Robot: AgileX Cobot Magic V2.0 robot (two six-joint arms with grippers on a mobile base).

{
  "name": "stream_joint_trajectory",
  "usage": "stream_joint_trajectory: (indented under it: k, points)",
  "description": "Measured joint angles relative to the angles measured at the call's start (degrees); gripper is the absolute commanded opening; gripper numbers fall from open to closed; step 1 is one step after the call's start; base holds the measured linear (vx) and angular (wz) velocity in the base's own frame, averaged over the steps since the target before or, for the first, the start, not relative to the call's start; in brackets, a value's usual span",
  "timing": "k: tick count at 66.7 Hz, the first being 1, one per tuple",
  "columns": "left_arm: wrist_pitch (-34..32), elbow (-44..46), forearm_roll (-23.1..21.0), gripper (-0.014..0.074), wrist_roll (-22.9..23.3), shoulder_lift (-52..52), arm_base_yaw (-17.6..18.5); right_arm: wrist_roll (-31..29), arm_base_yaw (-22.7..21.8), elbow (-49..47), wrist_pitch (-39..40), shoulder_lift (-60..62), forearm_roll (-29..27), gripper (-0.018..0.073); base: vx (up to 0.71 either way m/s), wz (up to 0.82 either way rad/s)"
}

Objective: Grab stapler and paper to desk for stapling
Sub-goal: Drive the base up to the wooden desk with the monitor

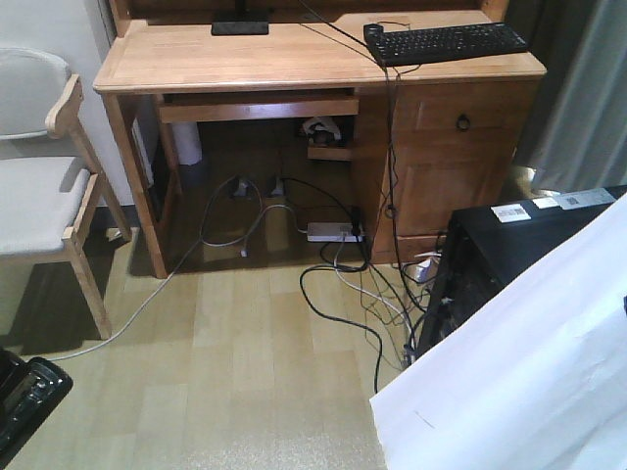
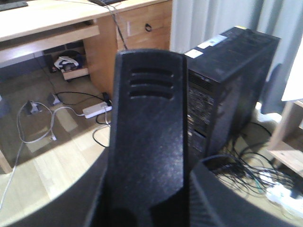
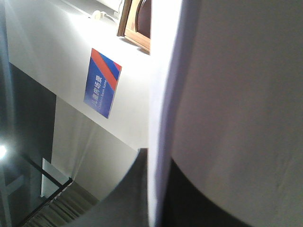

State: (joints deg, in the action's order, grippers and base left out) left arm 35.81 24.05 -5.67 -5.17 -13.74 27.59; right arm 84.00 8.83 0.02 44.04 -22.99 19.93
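Desk: standing well ahead of both hands, across open floor. It is carrying a keyboard on the side nearer the right hand, and neither task thing is lying on it.
Paper: hanging aloft as a tilted white sheet right at the right hand, well short of the desk. It is showing its broad face close up in the right wrist view.
Computer tower: standing on the floor just beyond the sheet, between the right hand and the desk.
Stapler: filling the middle of the left wrist view as a black textured body with three slots. It is sitting in the left hand, clear of the floor.
Left hand: showing only at the low corner of the front view. It is judged to be grasping the stapler.
Right hand: its fingers are hiding behind the sheet. Since the sheet is hanging aloft against its camera, it is judged to be gripping the paper.
Progress: both pick-ups are looking complete. The carry to the desk, the setting down and the stapling are all remaining.
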Motion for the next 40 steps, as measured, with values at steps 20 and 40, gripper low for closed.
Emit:
stream_joint_trajectory:
  k: [20,40]
  points:
    - [0.0,0.0,0.0,-0.0007,0.0,0.0,0.0,0.0,0.0,0.0,0.0,0.0,0.0,-0.0005,0.24,0.08]
    - [0.0,0.0,0.0,-0.0007,0.0,0.0,0.0,0.0,0.0,0.0,0.0,0.0,0.0,-0.0005,0.24,0.06]
